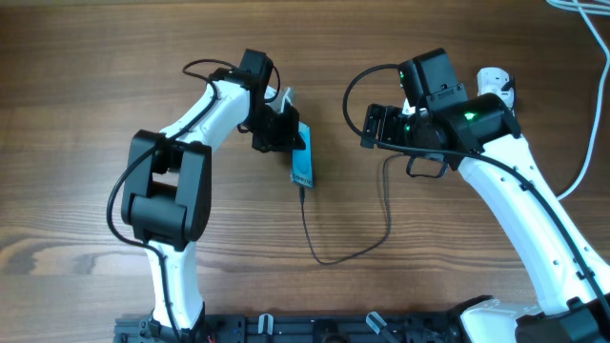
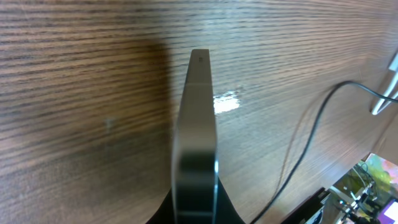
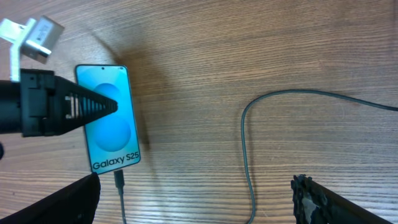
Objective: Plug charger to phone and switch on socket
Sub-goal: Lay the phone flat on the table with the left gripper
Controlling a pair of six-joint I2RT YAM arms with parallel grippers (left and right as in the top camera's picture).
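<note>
There is one phone [image 1: 303, 157] held over the one table [image 1: 76, 57], and one thin black charger [image 1: 343, 252] trails from the phone's lower end. There are two arms, the left arm [image 1: 191, 124] holding the phone and the right arm [image 1: 515, 191] standing by, one on each side of the phone. Beyond the right arm, away from the phone, are one partly hidden socket [image 1: 496, 81] and one white cable [image 1: 596, 114].

Lit phone [image 3: 115, 137], charger [image 3: 119, 180] at bottom edge
</note>
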